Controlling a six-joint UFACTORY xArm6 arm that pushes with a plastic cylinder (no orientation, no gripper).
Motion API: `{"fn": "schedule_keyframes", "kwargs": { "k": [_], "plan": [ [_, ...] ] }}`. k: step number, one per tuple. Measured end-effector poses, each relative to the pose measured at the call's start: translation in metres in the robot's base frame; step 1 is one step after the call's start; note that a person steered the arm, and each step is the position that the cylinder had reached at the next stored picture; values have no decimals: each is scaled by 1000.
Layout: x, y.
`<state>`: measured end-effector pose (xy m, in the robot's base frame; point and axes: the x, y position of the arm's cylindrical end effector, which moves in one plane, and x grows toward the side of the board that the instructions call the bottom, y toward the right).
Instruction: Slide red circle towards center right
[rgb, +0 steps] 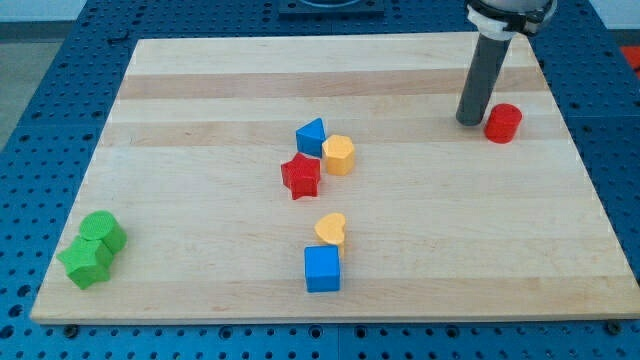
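Toward the far right of the wooden board (200, 80), my tip (469, 121) rests on the surface just left of the red circle (503, 123), with a sliver of wood between them. It is a bare rod, so it grasps nothing. Near the middle sit a blue triangle (311, 135), a yellow hexagon (339, 155) and a red star (300, 176), bunched together. Nearer, a yellow heart (331, 229) touches a blue cube (322, 268). Two green blocks (93, 250), shapes unclear, huddle at the near left.

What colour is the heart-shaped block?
The heart block is yellow-orange, seen in the camera view, just above the blue cube.
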<state>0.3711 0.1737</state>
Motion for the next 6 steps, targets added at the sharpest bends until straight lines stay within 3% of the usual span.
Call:
{"fn": "schedule_keyframes", "kwargs": {
  "k": [3,6],
  "plan": [
    [3,-37],
    [7,-4]
  ]
}}
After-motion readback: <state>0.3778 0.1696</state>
